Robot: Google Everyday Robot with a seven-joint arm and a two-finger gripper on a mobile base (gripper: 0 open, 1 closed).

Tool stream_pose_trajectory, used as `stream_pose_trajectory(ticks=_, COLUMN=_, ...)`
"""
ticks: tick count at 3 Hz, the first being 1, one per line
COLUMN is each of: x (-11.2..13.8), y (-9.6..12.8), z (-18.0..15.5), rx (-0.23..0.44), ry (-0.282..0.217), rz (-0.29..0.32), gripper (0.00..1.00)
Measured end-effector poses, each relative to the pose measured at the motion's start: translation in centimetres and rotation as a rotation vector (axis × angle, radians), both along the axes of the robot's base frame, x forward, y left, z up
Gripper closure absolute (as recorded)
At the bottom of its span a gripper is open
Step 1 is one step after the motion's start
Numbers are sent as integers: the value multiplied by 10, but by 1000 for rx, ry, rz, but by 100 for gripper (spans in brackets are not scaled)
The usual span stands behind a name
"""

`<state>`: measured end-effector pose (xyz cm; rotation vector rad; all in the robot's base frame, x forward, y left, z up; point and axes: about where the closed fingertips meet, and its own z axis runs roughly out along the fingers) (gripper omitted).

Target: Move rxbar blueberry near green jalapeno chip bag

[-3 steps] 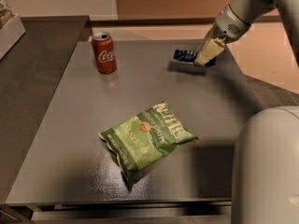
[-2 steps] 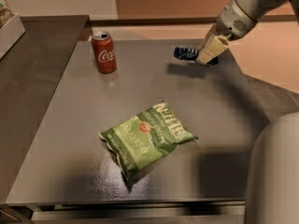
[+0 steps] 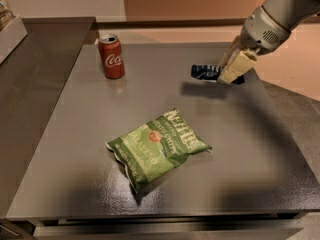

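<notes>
So — gripper [image 3: 231,70] at 2 o'clock from green jalapeno chip bag [image 3: 157,146] | fingers pinching rxbar blueberry [image 3: 204,72], off the table [image 3: 250,149] | Coke can [image 3: 111,56] at 11 o'clock

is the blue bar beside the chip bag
No, the rxbar blueberry is held far back in the gripper, well apart from the green jalapeno chip bag.

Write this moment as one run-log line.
gripper: shut on rxbar blueberry, raised, far right of table | green jalapeno chip bag: centre, apart | Coca-Cola can: upright, far left
</notes>
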<state>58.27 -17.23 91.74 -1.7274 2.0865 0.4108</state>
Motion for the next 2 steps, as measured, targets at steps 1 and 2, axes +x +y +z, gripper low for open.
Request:
stream_pose_trajectory(ticks=1, x=-38, y=-6, z=-16, rx=-27, ry=55, rz=8, gripper=100)
stream_pose_trajectory(ticks=2, x=-70, y=-6, z=-30, rx=-30, ry=92, rz=24, gripper=100)
